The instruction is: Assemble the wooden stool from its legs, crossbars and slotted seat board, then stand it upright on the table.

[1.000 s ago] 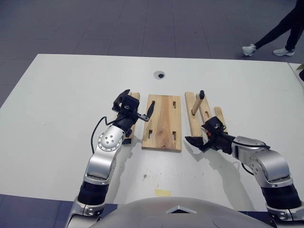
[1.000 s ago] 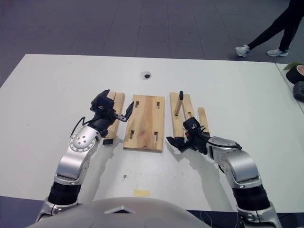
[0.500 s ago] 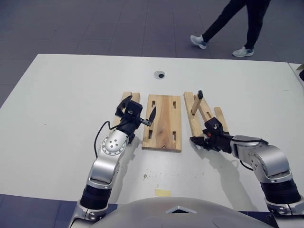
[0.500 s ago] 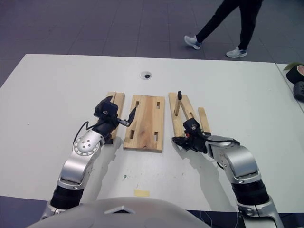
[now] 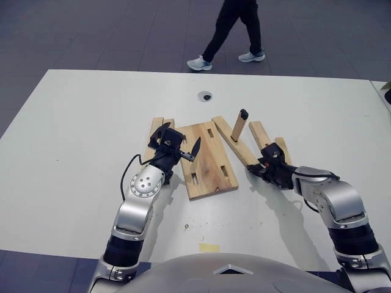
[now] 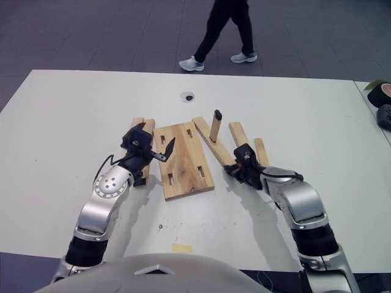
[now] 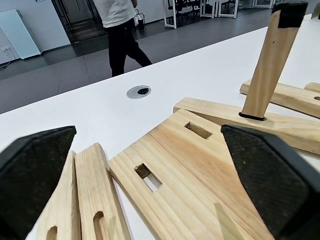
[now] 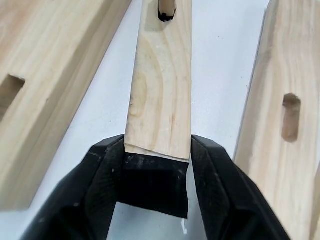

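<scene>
Wooden stool parts lie flat and unassembled near the middle of the white table (image 5: 73, 122). The seat board (image 5: 208, 162), with 4 slots cut through it, lies askew, its near end swung toward the robot's right. Just right of it a long bar (image 5: 235, 141) runs at a slant, its far end close against the board's far right corner; whether the 2 touch is hard to tell. A short peg (image 5: 239, 125) with a black cap stands up from the bar, leaning a little.

The right gripper (image 5: 261, 166) is closed on the near end of that bar: in the right wrist view its 2 black fingers (image 8: 105, 170) sit against either side of the bar's end. The right arm is bent sharply at the elbow, which juts out to the right, and the forearm lies low over the table, pointing forward and left.

The left gripper (image 5: 180, 140) hangs just above the board's left edge with its jaws spread wide and nothing between them. The left arm comes up from the table's near edge, forearm angled forward and slightly right.

2 slotted slats (image 5: 157, 128) lie side by side left of the board, partly under the left gripper. 2 further slats (image 5: 259, 133) lie right of the bar, the nearer one beside the right gripper. A round cable hole (image 5: 205, 96) sits in the table beyond the board, and a yellow scrap of tape (image 5: 209, 248) lies near the front edge.
</scene>
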